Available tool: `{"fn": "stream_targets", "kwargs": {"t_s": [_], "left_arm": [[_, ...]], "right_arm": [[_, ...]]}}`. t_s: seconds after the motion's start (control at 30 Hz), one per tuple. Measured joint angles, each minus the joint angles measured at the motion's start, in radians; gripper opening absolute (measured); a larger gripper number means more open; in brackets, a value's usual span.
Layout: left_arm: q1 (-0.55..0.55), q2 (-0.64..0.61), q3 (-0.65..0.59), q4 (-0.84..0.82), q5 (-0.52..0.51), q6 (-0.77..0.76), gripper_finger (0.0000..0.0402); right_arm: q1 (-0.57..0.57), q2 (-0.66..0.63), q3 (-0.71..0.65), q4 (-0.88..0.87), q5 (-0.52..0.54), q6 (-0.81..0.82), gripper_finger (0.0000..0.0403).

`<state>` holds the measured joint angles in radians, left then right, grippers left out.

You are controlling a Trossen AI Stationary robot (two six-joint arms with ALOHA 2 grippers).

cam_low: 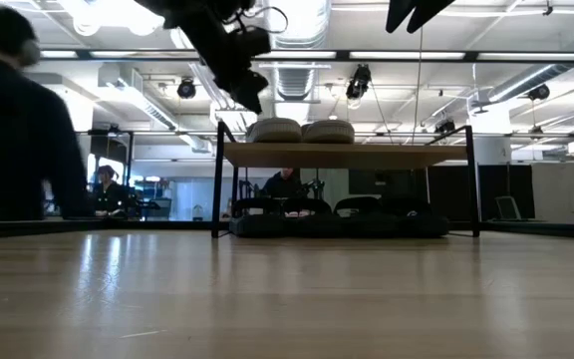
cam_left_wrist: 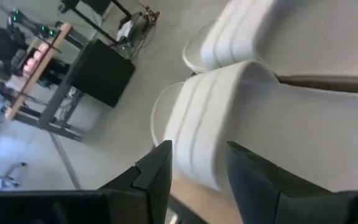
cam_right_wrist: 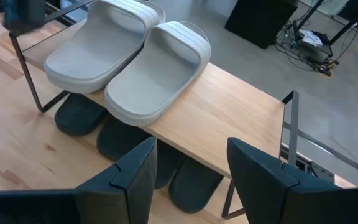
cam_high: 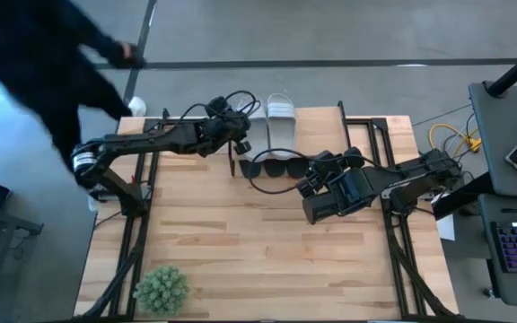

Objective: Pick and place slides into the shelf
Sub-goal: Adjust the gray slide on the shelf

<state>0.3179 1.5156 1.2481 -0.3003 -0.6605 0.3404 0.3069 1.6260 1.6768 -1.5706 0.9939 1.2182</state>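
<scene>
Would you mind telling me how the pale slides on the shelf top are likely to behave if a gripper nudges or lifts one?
The pale slides look thick and moulded, so probably light and fairly stiff, flexing a little. Each lies flat on its sole on the shelf, so it should slide, not roll. They overhang the plank edge, so a push could tip one off.

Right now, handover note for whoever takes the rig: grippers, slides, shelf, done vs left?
Left gripper: open, empty, hovering just above the pale grey-white slide sandals on the shelf's left end.
Right gripper: open, empty, raised on the near side of the shelf.
Low rack with light wooden plank top and black wire frame: at the table's far edge. The pale pair sits side by side on the plank; the matte black slide sandals lie in a row under it, on the wooden tabletop.
Done: all three pairs look placed.
Left: likely retract the left arm, and reach in to the right pale slide with the right gripper.
A person stands at the far left corner.
</scene>
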Motion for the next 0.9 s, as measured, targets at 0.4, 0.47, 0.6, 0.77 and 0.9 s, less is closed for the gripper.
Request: {"fn": "stream_targets", "kwargs": {"t_s": [0.4, 0.47, 0.6, 0.77, 0.9], "left_arm": [[-0.016, -0.273, -0.025, -0.271, 0.223, -0.518, 0.0134], [-0.016, -0.305, -0.030, -0.326, 0.217, -0.555, 0.0134], [-0.017, -0.353, -0.063, -0.361, 0.215, -0.603, 0.0134], [-0.017, -0.397, -0.110, -0.390, 0.216, -0.676, 0.0134], [-0.017, -0.425, -0.140, -0.393, 0.218, -0.679, 0.0134]], "right_arm": [[-0.306, -0.001, -0.006, 0.089, -0.260, -0.183, 0.0156], [-0.406, 0.000, -0.007, 0.179, -0.322, -0.306, 0.0139], [-0.580, 0.011, -0.021, 0.381, -0.445, -0.516, 0.0094], [-0.728, 0.045, -0.039, 0.430, -0.477, -0.589, 0.0030], [-0.796, 0.081, -0.055, 0.455, -0.533, -0.632, 0.0012]]}}
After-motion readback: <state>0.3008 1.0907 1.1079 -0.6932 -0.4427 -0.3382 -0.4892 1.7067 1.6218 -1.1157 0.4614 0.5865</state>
